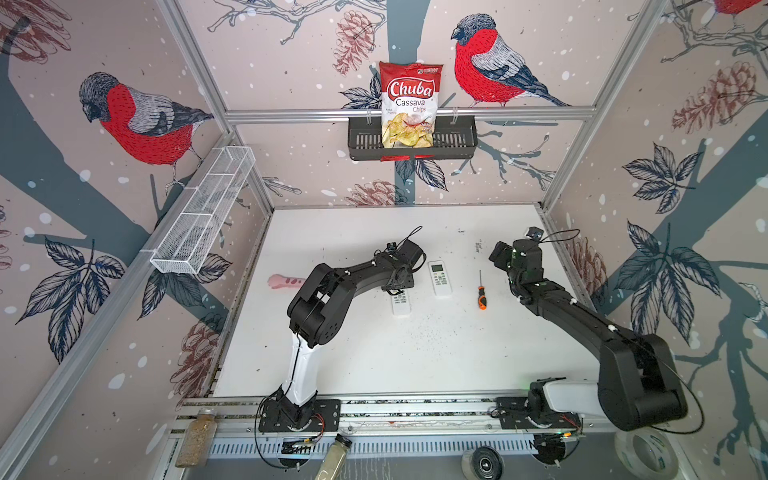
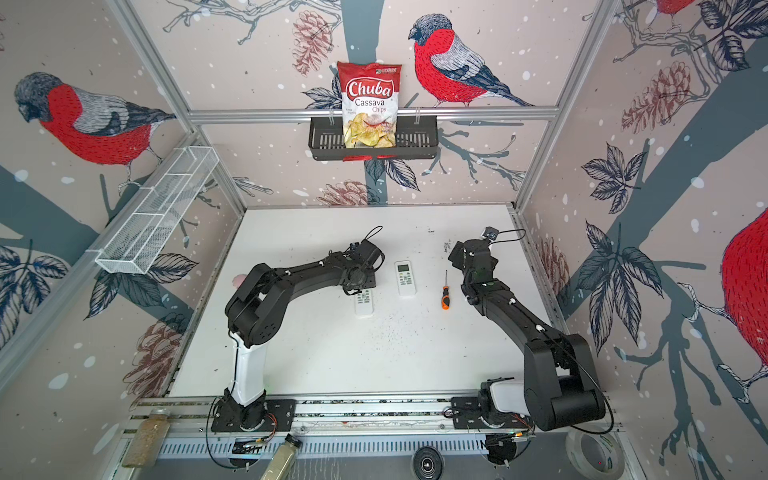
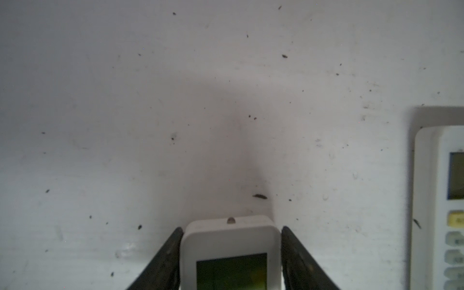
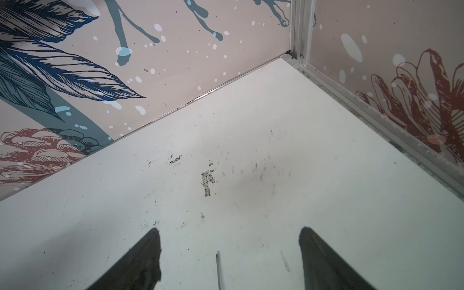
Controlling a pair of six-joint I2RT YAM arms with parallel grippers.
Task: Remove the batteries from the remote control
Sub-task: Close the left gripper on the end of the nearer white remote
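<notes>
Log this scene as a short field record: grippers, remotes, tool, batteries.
left gripper: closed on the sides of the gripped remote, display up
right gripper: open, empty, over the table near the screwdriver
second remote: lying free, display up, between gripped remote and screwdriver
batteries: none in view

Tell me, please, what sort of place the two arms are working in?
Probably a robot test booth rather than a home: a white table boxed in by aluminium framing and bird-print wall panels, two arms bolted to a rail along its front edge, and a chips bag in a hanging basket.
</notes>
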